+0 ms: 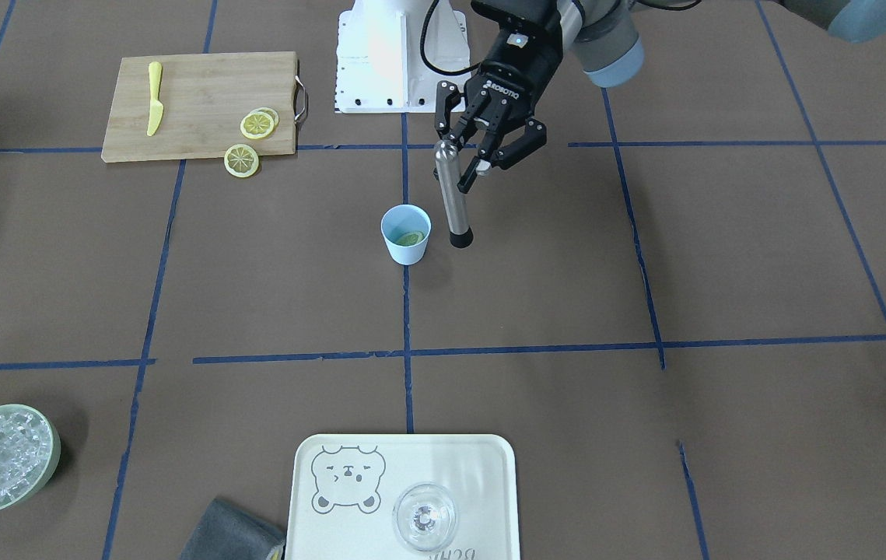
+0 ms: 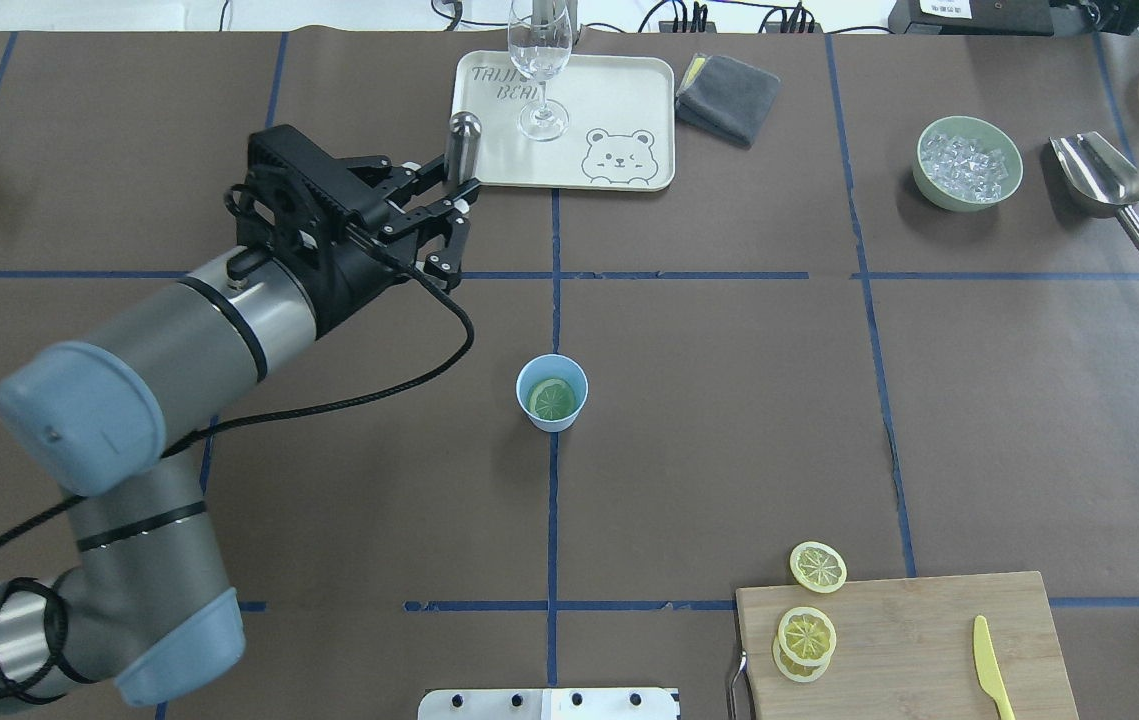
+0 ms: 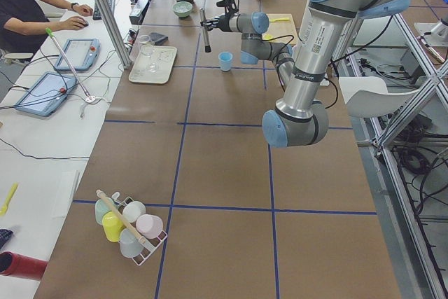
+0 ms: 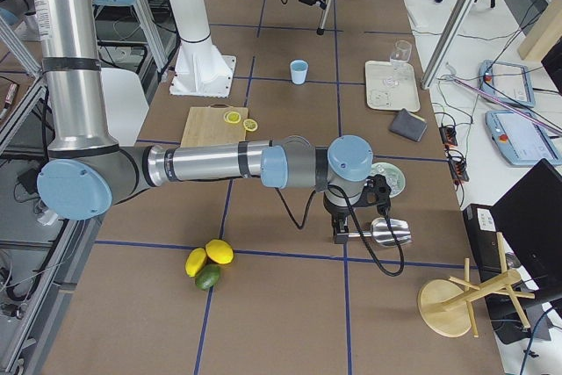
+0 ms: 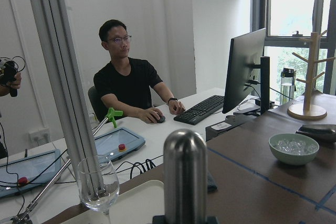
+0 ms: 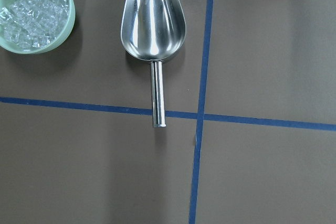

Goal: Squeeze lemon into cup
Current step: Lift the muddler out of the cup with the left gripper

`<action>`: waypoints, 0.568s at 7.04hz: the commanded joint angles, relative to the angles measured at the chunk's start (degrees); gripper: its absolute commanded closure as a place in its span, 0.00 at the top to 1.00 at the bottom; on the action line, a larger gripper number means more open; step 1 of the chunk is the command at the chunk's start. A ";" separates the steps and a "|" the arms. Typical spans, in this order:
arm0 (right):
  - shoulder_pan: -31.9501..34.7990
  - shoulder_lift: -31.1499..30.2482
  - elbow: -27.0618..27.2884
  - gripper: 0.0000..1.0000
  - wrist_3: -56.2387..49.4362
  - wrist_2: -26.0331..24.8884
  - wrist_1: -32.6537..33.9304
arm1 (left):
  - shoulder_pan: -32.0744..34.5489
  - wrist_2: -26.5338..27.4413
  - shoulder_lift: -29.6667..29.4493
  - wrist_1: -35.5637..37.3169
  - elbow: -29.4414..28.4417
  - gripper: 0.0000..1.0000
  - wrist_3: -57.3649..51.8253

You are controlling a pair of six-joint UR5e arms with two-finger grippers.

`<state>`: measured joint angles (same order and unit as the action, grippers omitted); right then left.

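The left claw (image 1: 458,165) is gripping a muddler (image 1: 455,204) upright beside the cup (image 1: 404,253), probably for pressing the lemon (image 1: 411,238) inside. The right claw (image 4: 338,233) is open.

The left arm (image 2: 229,310) is showing silver-grey tubes, light-blue rounded caps at its joints and thin black rings. Its wrist is wearing a black block, and a black cable (image 2: 409,385) is trailing off it. The left pincer (image 1: 464,155) is showing black jointed linkage fingers and white ROBOTIQ lettering. The white base (image 1: 380,62) is showing a row of dark screws. The right arm (image 4: 211,164) is wearing the same silver and light blue, with a black cable at its wrist.
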<state>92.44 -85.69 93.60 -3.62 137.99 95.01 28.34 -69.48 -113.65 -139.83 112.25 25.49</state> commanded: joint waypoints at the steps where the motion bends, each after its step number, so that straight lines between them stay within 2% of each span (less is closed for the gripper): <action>1: 0.02 0.00 0.00 1.00 0.02 0.00 -0.09 | 5.38 -11.68 6.92 10.91 7.07 0.00 5.49; 2: 0.02 0.09 0.09 1.00 0.02 -0.09 -0.09 | 9.15 -21.39 6.69 23.68 11.20 0.00 6.75; 3: 0.02 0.09 0.18 1.00 -0.07 -0.09 -0.09 | 12.23 -33.66 4.25 34.51 12.20 0.00 9.55; 4: 0.11 0.09 0.61 1.00 -0.07 -0.17 -0.09 | 15.74 -41.01 4.05 39.06 11.94 0.00 9.57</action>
<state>92.49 -85.62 93.85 -3.66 137.89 94.93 40.00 -99.89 -108.81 -109.18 123.48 33.89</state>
